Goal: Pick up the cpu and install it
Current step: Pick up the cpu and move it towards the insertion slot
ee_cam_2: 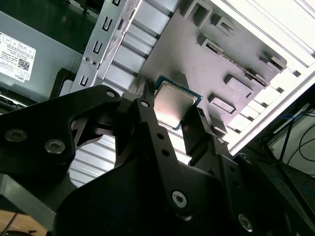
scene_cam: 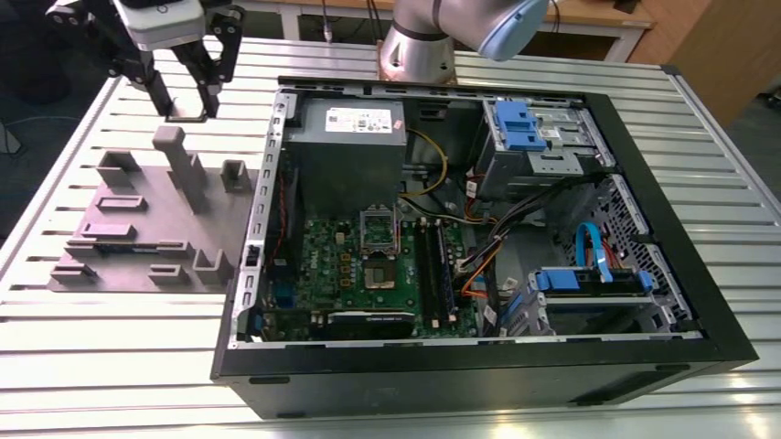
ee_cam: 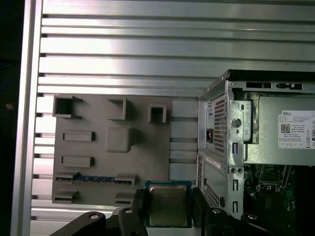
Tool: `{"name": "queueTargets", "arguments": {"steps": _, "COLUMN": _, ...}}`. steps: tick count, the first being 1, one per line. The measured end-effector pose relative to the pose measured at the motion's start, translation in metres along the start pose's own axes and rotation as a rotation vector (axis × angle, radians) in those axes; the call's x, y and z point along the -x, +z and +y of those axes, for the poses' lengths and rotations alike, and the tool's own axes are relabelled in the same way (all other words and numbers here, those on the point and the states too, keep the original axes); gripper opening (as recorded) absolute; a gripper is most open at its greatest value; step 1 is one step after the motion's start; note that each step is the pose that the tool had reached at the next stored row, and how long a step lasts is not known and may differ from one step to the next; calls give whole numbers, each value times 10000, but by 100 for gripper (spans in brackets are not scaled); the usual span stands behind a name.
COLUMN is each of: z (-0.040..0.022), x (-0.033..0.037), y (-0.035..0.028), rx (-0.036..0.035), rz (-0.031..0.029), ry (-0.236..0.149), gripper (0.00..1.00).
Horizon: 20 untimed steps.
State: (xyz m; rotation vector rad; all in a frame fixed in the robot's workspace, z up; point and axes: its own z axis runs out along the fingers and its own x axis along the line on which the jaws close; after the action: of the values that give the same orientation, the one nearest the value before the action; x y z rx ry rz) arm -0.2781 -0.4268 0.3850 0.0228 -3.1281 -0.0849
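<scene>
Currently the cpu [ee_cam: 168, 204] is clamped by two opposite edges between the black fingers [ee_cam: 139, 205] of the tool [ee_cam_2: 173, 103], whose jaws are closed no further than the chip's width. It is held in the air outside the computer case [scene_cam: 683, 302], off the case's power-supply corner, well apart from the socket [scene_cam: 379, 229] inside the case. Just beside the case, a grey fixture block [scene_cam: 146, 224] lies on the tabletop [scene_cam: 110, 366]; the chip is seen over or close by its edge, which of the two cannot be told.

In both wrist views the chip's broad face is presented: a flat square with a dull silvery metal lid and a thin greenish rim. In the exterior view it is reduced to a small pale sliver between the fingertips.

The exterior view opens up the inside of the case: a green motherboard [scene_cam: 354, 274], the silvery socket frame, a plain grey power supply [scene_cam: 347, 146] with a white label, blue plastic brackets and loose coloured cables. In the first wrist view the fixture block is laid out from above instead: matte grey, moulded with rectangular pockets and raised blocks. The tabletop is made of ribbed, shiny aluminium slats.
</scene>
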Motion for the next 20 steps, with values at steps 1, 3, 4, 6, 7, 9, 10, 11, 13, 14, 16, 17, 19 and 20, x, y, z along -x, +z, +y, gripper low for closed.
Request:
{"name": "queueTargets", "arguments": {"steps": 1, "z": 0, "x": 6, "y": -1, "rx": -1, "rz": 1, "ry": -2, "gripper": 47}}
{"name": "queueTargets", "arguments": {"steps": 3, "z": 0, "x": 22, "y": -1, "rx": -1, "rz": 1, "ry": 1, "gripper": 47}}
{"name": "queueTargets", "arguments": {"steps": 4, "z": 0, "x": 37, "y": -1, "rx": -1, "rz": 0, "ry": 0, "gripper": 47}}
{"name": "queueTargets", "arguments": {"steps": 6, "z": -1, "x": 77, "y": -2, "rx": -1, "rz": 1, "ry": 1, "gripper": 47}}
{"name": "queueTargets", "arguments": {"steps": 7, "z": -1, "x": 99, "y": -2, "rx": 0, "rz": 0, "ry": 1, "gripper": 47}}
{"name": "queueTargets", "arguments": {"steps": 9, "z": -2, "x": 142, "y": -2, "rx": 0, "rz": 0, "ry": 0, "gripper": 47}}
{"name": "queueTargets", "arguments": {"steps": 10, "z": -2, "x": 165, "y": -2, "rx": 0, "rz": -1, "ry": 0, "gripper": 47}}
{"name": "queueTargets", "arguments": {"steps": 11, "z": -3, "x": 190, "y": -3, "rx": 0, "rz": 0, "ry": 0, "gripper": 47}}
{"name": "queueTargets", "arguments": {"steps": 13, "z": -3, "x": 224, "y": -3, "rx": 0, "rz": 0, "ry": 0, "gripper": 47}}
{"name": "queueTargets", "arguments": {"steps": 14, "z": -3, "x": 226, "y": -3, "rx": 0, "rz": 0, "ry": 0, "gripper": 47}}
{"name": "queueTargets", "arguments": {"steps": 16, "z": -3, "x": 226, "y": -3, "rx": -1, "rz": 0, "ry": 1, "gripper": 47}}
{"name": "queueTargets", "arguments": {"steps": 17, "z": -3, "x": 226, "y": -3, "rx": 0, "rz": 0, "ry": 1, "gripper": 47}}
{"name": "queueTargets", "arguments": {"steps": 19, "z": -5, "x": 227, "y": -3, "rx": -2, "rz": 0, "ry": 0, "gripper": 47}}
{"name": "queueTargets", "arguments": {"steps": 20, "z": -12, "x": 227, "y": -4, "rx": -9, "rz": 1, "ry": -1, "gripper": 47}}
